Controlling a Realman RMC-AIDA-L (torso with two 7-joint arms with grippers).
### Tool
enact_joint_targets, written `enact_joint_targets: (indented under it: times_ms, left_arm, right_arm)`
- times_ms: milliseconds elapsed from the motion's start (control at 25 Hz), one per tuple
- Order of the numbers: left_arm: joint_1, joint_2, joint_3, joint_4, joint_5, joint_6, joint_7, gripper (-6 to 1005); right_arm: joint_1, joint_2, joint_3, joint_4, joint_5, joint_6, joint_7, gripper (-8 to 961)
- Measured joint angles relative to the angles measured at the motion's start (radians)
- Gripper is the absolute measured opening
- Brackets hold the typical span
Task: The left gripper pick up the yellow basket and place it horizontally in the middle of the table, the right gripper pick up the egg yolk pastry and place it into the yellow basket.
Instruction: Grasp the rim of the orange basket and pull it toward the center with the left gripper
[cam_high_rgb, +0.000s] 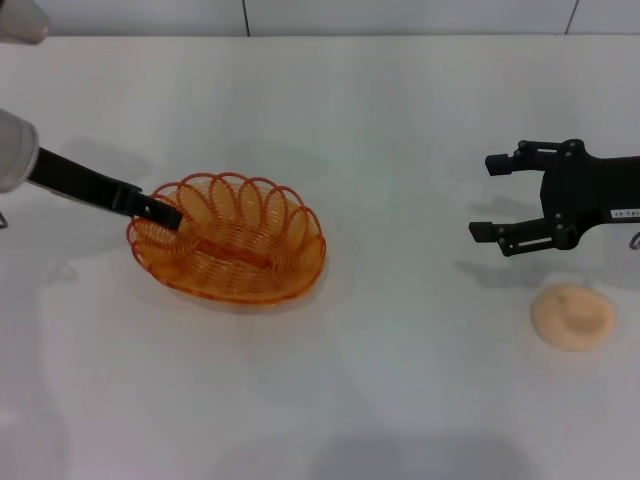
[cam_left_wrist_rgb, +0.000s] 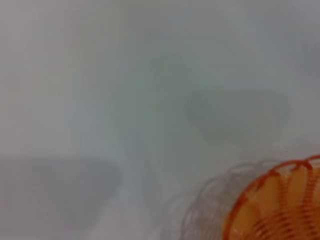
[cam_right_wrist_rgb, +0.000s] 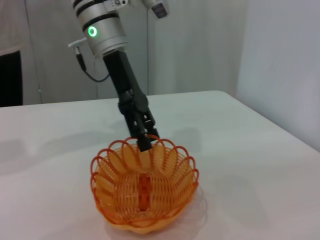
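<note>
The yellow basket (cam_high_rgb: 232, 240) rests on the white table (cam_high_rgb: 380, 120), left of the middle, with its long axis across the table. My left gripper (cam_high_rgb: 165, 212) is open at the basket's left rim; the right wrist view shows its fingers (cam_right_wrist_rgb: 144, 139) over the looped rim of the basket (cam_right_wrist_rgb: 145, 190). A part of the basket's rim (cam_left_wrist_rgb: 280, 205) shows in the left wrist view. The egg yolk pastry (cam_high_rgb: 572, 316) lies on the table at the right. My right gripper (cam_high_rgb: 492, 198) is open and empty, hovering just behind and left of the pastry.
The table's back edge meets a tiled wall (cam_high_rgb: 400, 15). Bare table surface lies between the basket and the pastry. The left arm's white wrist with a green ring (cam_right_wrist_rgb: 100, 30) rises behind the basket.
</note>
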Motion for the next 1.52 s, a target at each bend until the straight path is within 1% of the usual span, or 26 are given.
enact_joint_targets:
  times_ms: [120,320,720,960,1160,1400,1520]
  left_arm:
    - [0.000,-0.001,0.040,0.000,0.004,0.007,-0.021,861]
    - [0.000,0.000,0.053,0.003,0.011,0.007,-0.019,794]
    - [-0.001,-0.004,0.053,-0.001,0.012,0.001,-0.008,578]
    - [0.000,-0.005,0.053,0.000,0.009,0.004,-0.008,342]
    - [0.001,-0.008,0.053,-0.001,0.012,0.008,-0.012,109]
    - [-0.002,-0.012,0.045,0.004,-0.001,0.035,-0.043,68]
    - [-0.013,-0.013,0.044,0.007,-0.034,0.062,-0.085,68]
  right_arm:
    - [-0.002,0.000,0.000,0.000,0.000,0.005,0.000,872]
    - [-0.004,0.000,-0.001,0.001,0.000,0.006,0.000,872]
    - [-0.014,0.001,0.000,0.005,0.001,0.011,-0.011,872]
    - [-0.013,0.001,0.001,0.005,0.003,0.011,-0.012,871]
    - [-0.013,0.002,-0.001,0.000,0.012,0.006,-0.012,871]
    - [-0.014,0.002,0.008,-0.003,0.032,0.007,-0.012,871]
    - [-0.022,0.001,0.010,-0.010,0.057,0.010,-0.012,871]
